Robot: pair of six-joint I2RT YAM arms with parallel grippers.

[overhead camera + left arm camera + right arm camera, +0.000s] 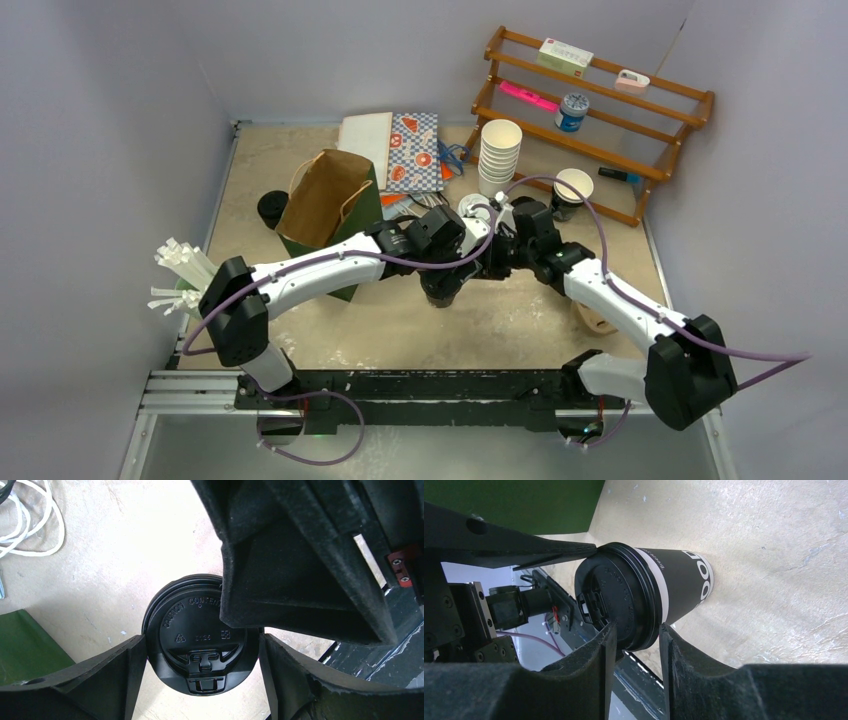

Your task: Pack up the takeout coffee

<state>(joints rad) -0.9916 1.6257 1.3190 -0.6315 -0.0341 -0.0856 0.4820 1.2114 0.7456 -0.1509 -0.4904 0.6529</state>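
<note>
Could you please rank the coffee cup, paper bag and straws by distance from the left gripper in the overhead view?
1. Coffee cup, right at the left gripper.
2. Paper bag, back left.
3. Straws, far left edge.

Plain pale booth around a beige bench

Smooth lavender-grey walls [110, 90] close in the left, back and right of the frame and meet in soft corners; no window shows. The bench [520, 320] fills the middle, its sandy top scuffed and smeared with pale marks. A slatted brown wooden rack [707, 105] leans in the upper right corner. A silver aluminium rail [200, 385] runs along the bottom edge. The light is even, with faint, soft shadows.
</note>
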